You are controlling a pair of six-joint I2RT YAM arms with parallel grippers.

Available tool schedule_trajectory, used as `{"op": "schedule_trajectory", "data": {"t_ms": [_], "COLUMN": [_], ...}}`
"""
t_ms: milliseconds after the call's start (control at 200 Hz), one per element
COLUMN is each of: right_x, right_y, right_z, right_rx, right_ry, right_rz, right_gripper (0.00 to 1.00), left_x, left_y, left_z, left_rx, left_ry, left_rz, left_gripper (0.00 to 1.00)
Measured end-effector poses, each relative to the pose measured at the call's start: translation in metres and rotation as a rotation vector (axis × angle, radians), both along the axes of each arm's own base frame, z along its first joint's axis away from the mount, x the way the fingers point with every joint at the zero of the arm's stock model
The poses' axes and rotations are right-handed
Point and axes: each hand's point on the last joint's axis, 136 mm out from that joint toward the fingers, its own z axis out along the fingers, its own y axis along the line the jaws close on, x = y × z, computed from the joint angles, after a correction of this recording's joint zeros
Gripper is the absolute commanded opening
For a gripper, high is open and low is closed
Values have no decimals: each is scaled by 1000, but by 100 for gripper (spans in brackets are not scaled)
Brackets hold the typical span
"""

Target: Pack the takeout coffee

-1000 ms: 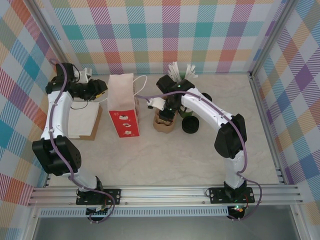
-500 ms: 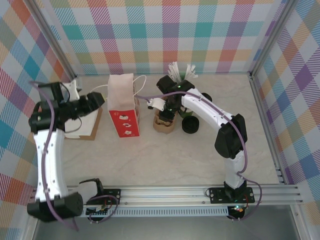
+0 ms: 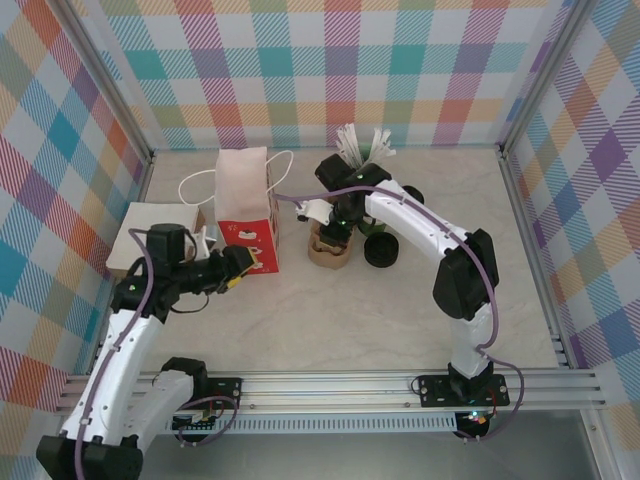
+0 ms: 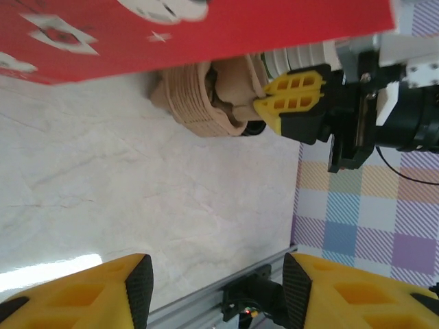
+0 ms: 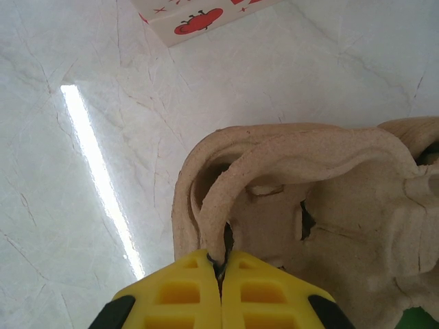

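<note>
Left gripper (image 4: 216,277) with jaws spread and empty over the pale marbled tabletop (image 4: 123,185), red-and-white paper bag (image 4: 226,24) just ahead of it, right gripper (image 5: 221,264) clamped on the beige moulded-pulp cup carrier (image 5: 322,171) at its rim, black-lidded dark green paper coffee cup (image 3: 381,250) standing just right of that gripper.

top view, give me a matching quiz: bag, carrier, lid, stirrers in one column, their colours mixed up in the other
1 bag
2 carrier
3 lid
4 stirrers

a black
b white
c red below, pale above
d tan

Pairs: 1-c, 2-d, 3-a, 4-b
</note>
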Motion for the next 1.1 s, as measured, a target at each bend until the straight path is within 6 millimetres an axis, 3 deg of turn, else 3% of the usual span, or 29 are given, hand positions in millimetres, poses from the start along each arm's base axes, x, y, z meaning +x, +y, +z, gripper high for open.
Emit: {"op": "schedule_trajectory", "data": {"t_ms": [160, 315, 465, 755, 1100], "right_x": [0, 0, -1, -2, -4], "right_y": [0, 0, -1, 1, 0], "right_z": [4, 2, -1, -3, -5], "right_rx": [10, 11, 6, 14, 12], "right_ry": [-7, -3, 3, 10, 13], "right_rz": [-11, -16, -16, -16, -16], "right_gripper": [3, 3, 3, 3, 3], "left_x": [8, 16, 26, 50, 70], "left_y": [-30, -45, -61, -81, -87], "left_z": [-23, -53, -67, -94, -121], "left_rx": [-13, -25, -47, -57, -23], "left_ry": [16, 53, 61, 98, 135], "left_rz": [-5, 61, 113, 194, 246], "left_gripper": [54, 54, 55, 57, 57]}}
